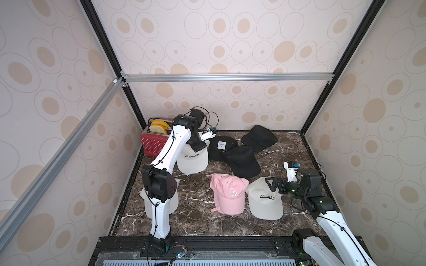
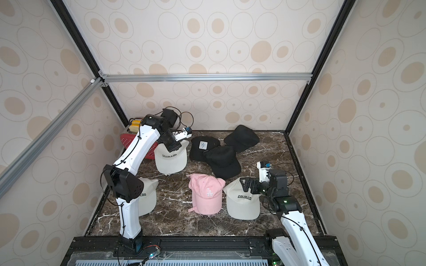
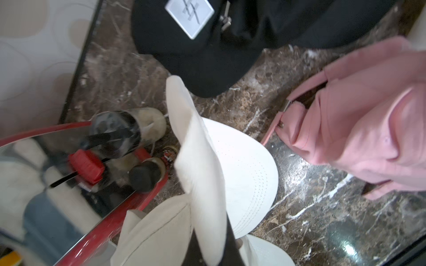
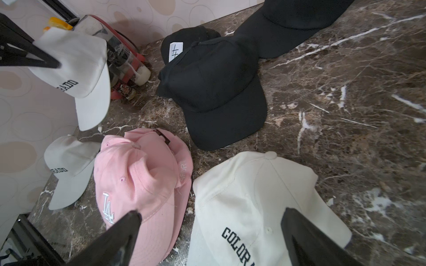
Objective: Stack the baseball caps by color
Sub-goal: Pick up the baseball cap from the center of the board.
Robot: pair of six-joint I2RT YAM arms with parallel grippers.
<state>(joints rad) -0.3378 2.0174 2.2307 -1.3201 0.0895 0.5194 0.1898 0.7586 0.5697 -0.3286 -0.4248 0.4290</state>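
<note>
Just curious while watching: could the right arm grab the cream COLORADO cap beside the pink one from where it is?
Probably yes. The right gripper hangs open over that cream COLORADO cap, and nothing lies on top of it. The pink cap only sits alongside.

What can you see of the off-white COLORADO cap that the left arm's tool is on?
It is an off-white soft fabric baseball cap with black COLORADO lettering in front and stitched rows on its curved brim. The left tool is shut on a bunched fold of its crown; the brim droops toward the table. It is near the back left of the dark marble table.
</note>
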